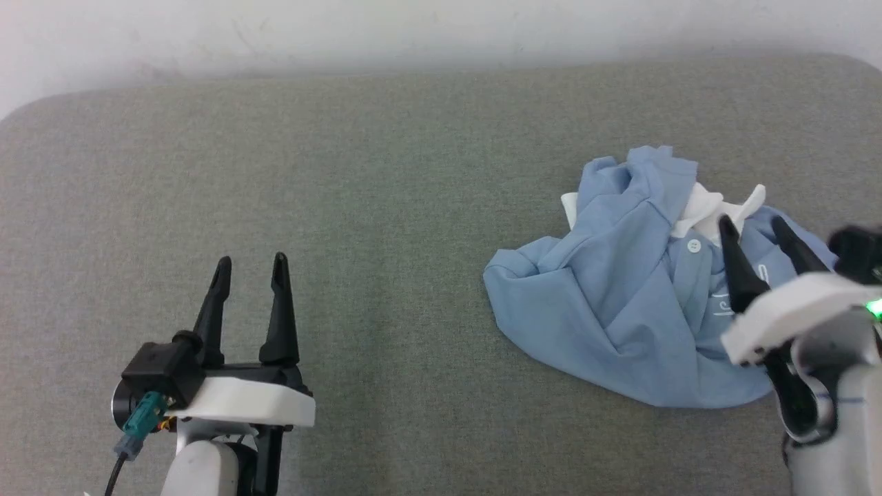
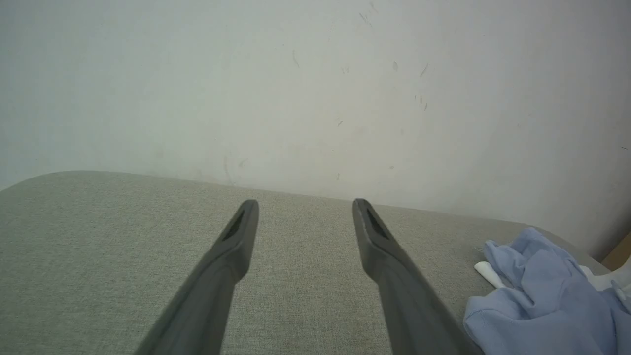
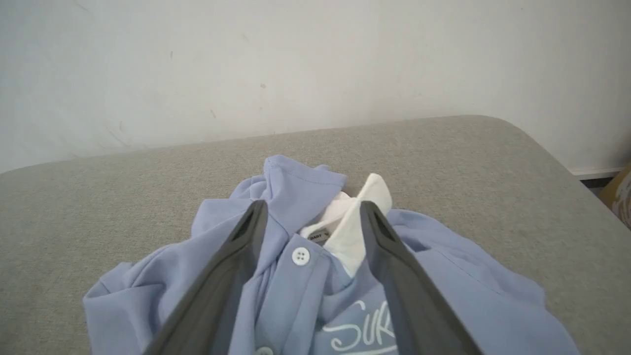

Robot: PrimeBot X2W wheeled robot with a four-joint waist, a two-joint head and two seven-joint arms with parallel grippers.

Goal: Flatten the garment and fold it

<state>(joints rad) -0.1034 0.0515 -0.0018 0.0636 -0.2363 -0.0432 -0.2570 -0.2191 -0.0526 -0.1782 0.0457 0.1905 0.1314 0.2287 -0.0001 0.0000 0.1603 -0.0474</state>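
Grey padded surface [image 1: 386,172], white wall [image 1: 413,27] behind. The shirt [image 1: 606,303] lies crumpled in a heap on the right half of the surface. Its collar [image 1: 703,207] is at the far side, the placket runs back toward the robot, and the heap is wider side to side than front to back. Your right gripper [image 1: 752,222] is directly over it, jaws spread wide, nothing pinched. In the right wrist view its fingers straddle the top button [image 3: 300,255] and collar, with the logo [image 3: 360,330] nearer the wrist. Can't tell if the tips touch cloth. The left gripper [image 1: 251,259] is also spread and empty, well apart to the left over bare surface. The right arm is nearer, so I judge the next grab is its job. Flattening not yet begun.
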